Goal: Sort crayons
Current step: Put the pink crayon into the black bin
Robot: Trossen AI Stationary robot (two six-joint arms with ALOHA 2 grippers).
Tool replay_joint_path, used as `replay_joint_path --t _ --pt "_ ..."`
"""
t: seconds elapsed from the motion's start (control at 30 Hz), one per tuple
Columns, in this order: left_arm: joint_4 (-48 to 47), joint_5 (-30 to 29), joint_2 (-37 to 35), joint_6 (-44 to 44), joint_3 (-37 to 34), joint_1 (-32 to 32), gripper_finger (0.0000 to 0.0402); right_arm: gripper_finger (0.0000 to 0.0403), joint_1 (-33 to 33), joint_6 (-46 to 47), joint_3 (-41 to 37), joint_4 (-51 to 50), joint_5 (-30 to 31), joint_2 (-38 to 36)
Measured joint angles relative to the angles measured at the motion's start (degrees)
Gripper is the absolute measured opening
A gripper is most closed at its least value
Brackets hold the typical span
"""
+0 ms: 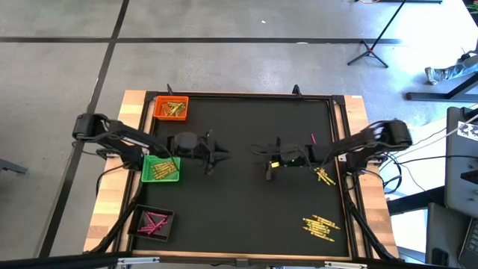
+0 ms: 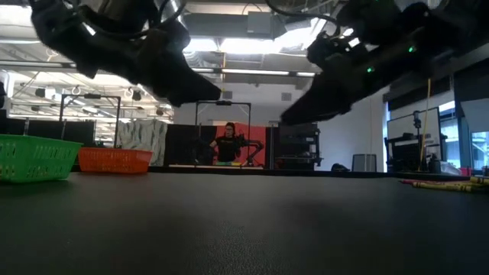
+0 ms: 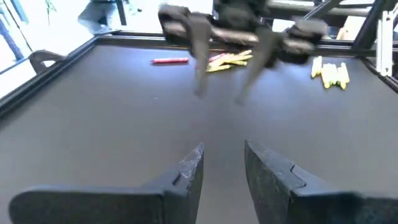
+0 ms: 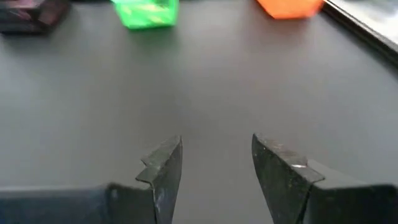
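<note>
Yellow crayons lie in two loose heaps on the black mat: one at the right [image 1: 324, 176], one at the near right [image 1: 321, 226]. A single pink crayon [image 1: 313, 139] lies at the far right; it also shows in the left wrist view [image 3: 170, 60]. My left gripper [image 1: 216, 158] hovers open and empty left of centre. My right gripper [image 1: 267, 163] hovers open and empty right of centre, facing the left one. The orange tray [image 1: 171, 108] holds orange-gold crayons, the green tray [image 1: 160, 169] yellow ones, the black tray [image 1: 152, 222] pink ones.
The three trays stand along the mat's left side. The raised frame [image 1: 340, 149] edges the mat. Bare mat lies between the two grippers. A person [image 2: 227, 145] stands far off in the room behind the table.
</note>
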Motion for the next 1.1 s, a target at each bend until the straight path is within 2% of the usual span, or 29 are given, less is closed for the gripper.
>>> replay_joint_path --t 0.13,0.23,0.37,0.5,0.67,0.83,1.1 --pt "5.63 -4.04 4.37 -0.44 -1.49 -2.69 0.0100 0.0193 -0.20 2.88 1.48 -19.06 7.28 -8.52" --pt "5.98 -5.15 6.45 -0.63 -1.17 -3.24 0.0100 0.0193 -2.24 6.31 3.79 -34.07 11.00 -14.05" --pt "5.91 -5.18 7.50 -1.07 -1.12 -3.68 0.0100 0.0193 -8.47 11.21 6.96 -51.37 12.69 -18.12" --pt "5.88 -5.18 7.50 -1.09 -1.09 -3.68 0.0100 0.0193 -17.25 15.11 8.38 -62.29 12.14 -19.21" --pt "5.73 -5.16 7.50 -1.09 -1.09 -3.66 0.0100 0.0193 -28.76 18.16 7.03 -66.03 3.22 -17.95" --pt "5.68 -5.16 7.50 -1.09 -1.09 -3.66 0.0100 0.0193 -36.37 18.59 5.63 -66.88 -4.28 -14.97" --pt "5.62 -5.16 7.50 -1.07 -1.09 -3.65 0.0100 0.0193 -41.85 18.56 5.56 -69.59 -5.29 -9.81"
